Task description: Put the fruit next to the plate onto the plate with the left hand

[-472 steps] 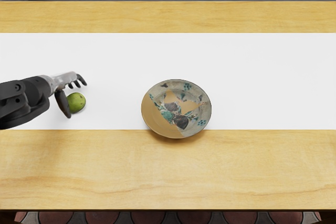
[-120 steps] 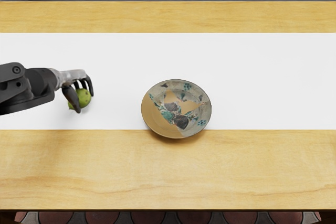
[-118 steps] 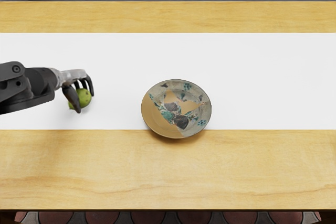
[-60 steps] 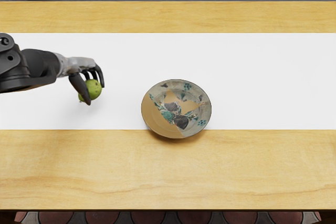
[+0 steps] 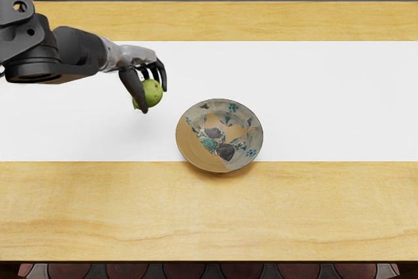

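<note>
Lifted rightward since earlier, the left hand [image 5: 145,82] clasps the small round green fruit [image 5: 150,93]; it should clear the patterned ceramic plate [image 5: 219,135]'s rim before releasing.

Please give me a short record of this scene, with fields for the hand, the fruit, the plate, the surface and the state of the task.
hand: left hand, fingers curled around the green fruit
fruit position: left of and behind the patterned plate, not over it
plate: on the white strip of the wooden table
right hand: not in view
task state: fruit grasped, not yet on plate
</note>
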### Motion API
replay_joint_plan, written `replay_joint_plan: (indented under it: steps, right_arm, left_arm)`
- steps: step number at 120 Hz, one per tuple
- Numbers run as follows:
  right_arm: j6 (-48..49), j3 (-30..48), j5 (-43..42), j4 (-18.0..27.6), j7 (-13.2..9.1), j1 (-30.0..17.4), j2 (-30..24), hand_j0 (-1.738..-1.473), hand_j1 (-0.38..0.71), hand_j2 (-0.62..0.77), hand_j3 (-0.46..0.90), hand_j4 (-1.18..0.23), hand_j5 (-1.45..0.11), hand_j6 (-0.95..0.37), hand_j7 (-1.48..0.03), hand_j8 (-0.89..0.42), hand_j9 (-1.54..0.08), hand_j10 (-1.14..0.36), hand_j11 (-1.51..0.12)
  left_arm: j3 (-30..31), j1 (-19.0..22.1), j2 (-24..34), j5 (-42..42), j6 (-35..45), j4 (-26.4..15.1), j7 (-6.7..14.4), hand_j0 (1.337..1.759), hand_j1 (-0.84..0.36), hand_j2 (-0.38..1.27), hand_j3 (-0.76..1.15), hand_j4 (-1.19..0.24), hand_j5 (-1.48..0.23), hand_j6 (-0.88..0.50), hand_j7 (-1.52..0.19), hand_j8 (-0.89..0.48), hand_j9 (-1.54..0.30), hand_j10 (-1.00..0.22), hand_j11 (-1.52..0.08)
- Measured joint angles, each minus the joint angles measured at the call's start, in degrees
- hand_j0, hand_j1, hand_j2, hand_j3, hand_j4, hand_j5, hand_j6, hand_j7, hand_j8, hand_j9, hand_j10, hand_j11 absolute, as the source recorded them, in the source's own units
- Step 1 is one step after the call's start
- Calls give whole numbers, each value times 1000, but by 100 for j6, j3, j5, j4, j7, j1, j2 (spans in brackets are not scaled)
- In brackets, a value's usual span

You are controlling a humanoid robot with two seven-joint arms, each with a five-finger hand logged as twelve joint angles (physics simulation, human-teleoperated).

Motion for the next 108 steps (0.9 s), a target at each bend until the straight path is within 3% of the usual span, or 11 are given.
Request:
replay_joint_plan:
  steps: [14,48,108]
  right_arm:
    - [1,0,0,0,0,1,0,-1658,-317,-5,0,-27,-35,-27,-35,-27,-35,-27,-35]
    - [0,0,0,-3,0,2,0,-1658,-317,-5,0,-27,-35,-27,-35,-27,-35,-27,-35]
    - [2,-9,0,-6,0,2,0,-1658,-317,-5,0,-26,-34,-26,-34,-26,-34,-26,-34]
  left_arm:
    - [10,-123,-144,-127,-26,11,1,1650,-350,425,0,-531,-1037,-369,-1028,-385,-1030,-593,-1034]
    - [23,-479,-795,-299,-29,138,1,1648,-372,424,0,-499,-1064,-335,-1051,-356,-1051,-565,-1058]
    - [52,-599,-1879,-368,49,610,1,1646,-360,419,0,-494,-1110,-322,-1102,-347,-1098,-568,-1105]
